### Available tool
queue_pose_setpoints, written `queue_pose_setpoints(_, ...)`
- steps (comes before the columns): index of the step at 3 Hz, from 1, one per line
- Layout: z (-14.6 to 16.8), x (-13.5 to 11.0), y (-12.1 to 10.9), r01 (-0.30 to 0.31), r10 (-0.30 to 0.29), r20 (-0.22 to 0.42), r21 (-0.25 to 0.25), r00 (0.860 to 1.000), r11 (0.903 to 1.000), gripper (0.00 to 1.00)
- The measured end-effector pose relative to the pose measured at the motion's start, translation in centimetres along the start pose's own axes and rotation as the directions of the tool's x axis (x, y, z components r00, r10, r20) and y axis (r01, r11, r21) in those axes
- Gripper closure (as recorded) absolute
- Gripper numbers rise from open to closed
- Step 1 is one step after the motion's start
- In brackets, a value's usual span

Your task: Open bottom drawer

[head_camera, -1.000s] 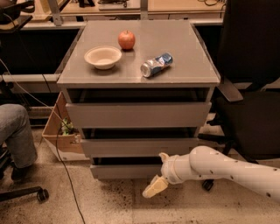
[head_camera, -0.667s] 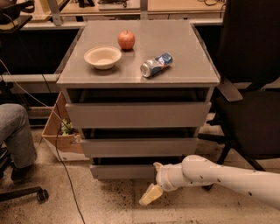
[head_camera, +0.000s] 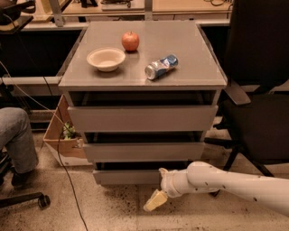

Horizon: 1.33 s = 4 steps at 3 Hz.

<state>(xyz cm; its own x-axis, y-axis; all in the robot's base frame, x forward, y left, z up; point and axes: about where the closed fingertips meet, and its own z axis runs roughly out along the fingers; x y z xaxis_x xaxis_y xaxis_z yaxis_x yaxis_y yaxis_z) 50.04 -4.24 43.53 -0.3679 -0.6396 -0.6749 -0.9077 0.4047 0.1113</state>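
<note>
My gripper hangs just below the bottom drawer, lowest front of the cabinet, apparently shut; held low, I judge, to catch its handle-less edge. My gripper is open.

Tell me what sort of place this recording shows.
Likely an office or lab: a black office chair beside the grey drawer cabinet, a desk behind it, speckled hard floor. The gripper hangs low near the floor, just in front of the bottom drawer.

Grey flat-fronted bottom drawer, closed, fingers just below
</note>
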Motion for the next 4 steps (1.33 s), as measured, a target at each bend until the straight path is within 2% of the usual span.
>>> queue_pose_setpoints(1, 1.8, 2.4, -2.6, -0.036, 0.035, 0.01, 0.036, 0.999, 0.9987, 0.0)
queue_pose_setpoints(2, 5.4, 6.4, -6.6, -0.082, 0.08, 0.034, 0.088, 0.996, 0.9927, 0.0)
queue_pose_setpoints(3, 8.0, 8.5, -9.1, -0.096, 0.091, 0.053, 0.106, 0.994, 0.9897, 0.0)
queue_pose_setpoints(4, 10.5, 8.8, -12.0, -0.078, 0.069, 0.074, 0.119, 0.995, 0.9898, 0.0)
